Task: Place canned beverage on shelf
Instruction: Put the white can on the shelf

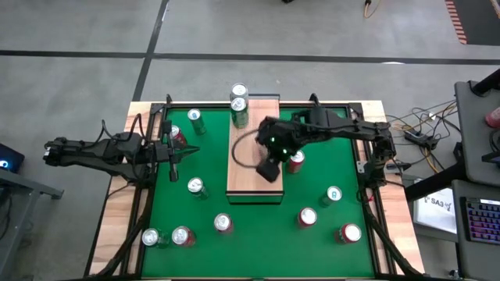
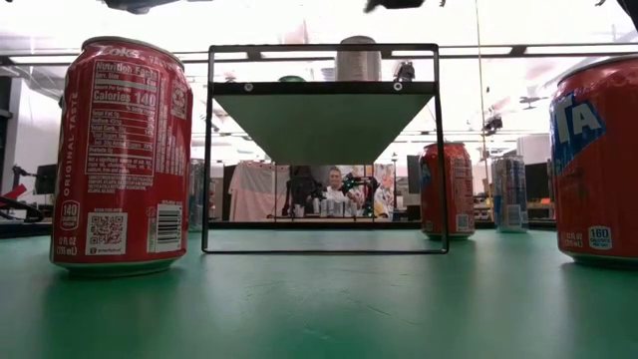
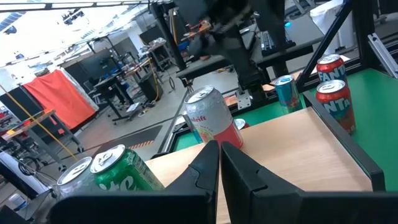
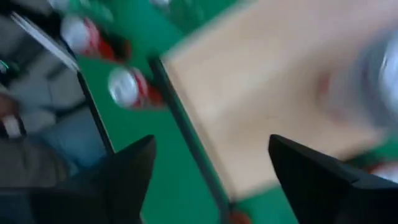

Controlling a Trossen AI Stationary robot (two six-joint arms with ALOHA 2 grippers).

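The shelf, a pale wood board on a dark frame, stands mid-table on the green mat. A silver can and a green can stand at its far end. A red can stands upright at the board's right edge, and shows as a red can in the left wrist view. My right gripper hangs over the shelf just left of that can, slanting down. It is open with only the board and mat between its fingers. My left gripper waits shut and level at the table's left.
Loose cans stand on the mat: left of the shelf,, along the near edge, and to the right. A wooden rim borders the mat.
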